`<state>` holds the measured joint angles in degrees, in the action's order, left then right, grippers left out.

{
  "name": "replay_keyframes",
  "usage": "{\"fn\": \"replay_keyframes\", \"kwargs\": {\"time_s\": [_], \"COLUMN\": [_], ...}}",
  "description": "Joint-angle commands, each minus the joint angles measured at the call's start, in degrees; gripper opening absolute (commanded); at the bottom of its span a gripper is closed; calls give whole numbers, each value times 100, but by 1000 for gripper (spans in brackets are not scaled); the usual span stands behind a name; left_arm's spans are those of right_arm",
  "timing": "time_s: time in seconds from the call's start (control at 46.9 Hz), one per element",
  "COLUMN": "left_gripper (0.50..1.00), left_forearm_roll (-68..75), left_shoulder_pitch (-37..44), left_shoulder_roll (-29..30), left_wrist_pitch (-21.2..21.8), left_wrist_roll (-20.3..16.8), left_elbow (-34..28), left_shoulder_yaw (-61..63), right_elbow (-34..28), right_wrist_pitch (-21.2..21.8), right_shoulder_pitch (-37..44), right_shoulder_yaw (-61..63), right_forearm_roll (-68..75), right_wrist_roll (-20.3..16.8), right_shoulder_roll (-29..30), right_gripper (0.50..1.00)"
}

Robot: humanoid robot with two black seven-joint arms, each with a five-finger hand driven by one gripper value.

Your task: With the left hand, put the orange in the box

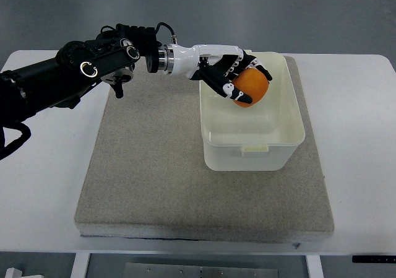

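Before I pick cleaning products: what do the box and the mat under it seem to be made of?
The box looks like translucent, cream-white plastic with a smooth, slightly glossy finish and moulded rim. The mat looks like grey felt or woven fabric: matte, speckled, slightly fuzzy edges. Neither is certain from sight.

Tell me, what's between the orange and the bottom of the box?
Nothing shows there in the top view. The left hand holds the orange over the box, and the box floor below looks bare.
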<state>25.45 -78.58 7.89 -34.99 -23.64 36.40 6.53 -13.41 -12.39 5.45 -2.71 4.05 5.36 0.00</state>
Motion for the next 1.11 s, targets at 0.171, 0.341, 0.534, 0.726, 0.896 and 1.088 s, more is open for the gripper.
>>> {"fn": "replay_keyframes", "kwargs": {"time_s": [0.171,0.341,0.534,0.726,0.896,1.088], "left_gripper": [500,580,765,934,958,962], "left_forearm_roll": [-5,-31,-67,-111,-111,-154], "left_shoulder_pitch": [-34,1,18,18,18,1], "left_shoulder_roll": [-15,-6,-6,-15,-15,-7], "left_wrist_pitch": [10,107,309,318,318,344], "left_wrist_roll": [-1,8,8,8,8,8], "left_elbow": [-10,-36,-63,-54,-45,-54], "left_shoulder_yaw": [-3,-64,-73,-82,-82,-187], "right_elbow": [-4,5,5,-3,5,5], "right_wrist_pitch": [0,0,0,0,0,0], "right_shoulder_pitch": [0,0,0,0,0,0], "right_shoulder_yaw": [-1,-1,-1,-1,-1,-1], "right_forearm_roll": [8,0,0,0,0,0], "right_wrist_roll": [0,0,0,0,0,0], "right_shoulder_roll": [0,0,0,0,0,0], "right_gripper": [944,944,944,944,944,944]}}
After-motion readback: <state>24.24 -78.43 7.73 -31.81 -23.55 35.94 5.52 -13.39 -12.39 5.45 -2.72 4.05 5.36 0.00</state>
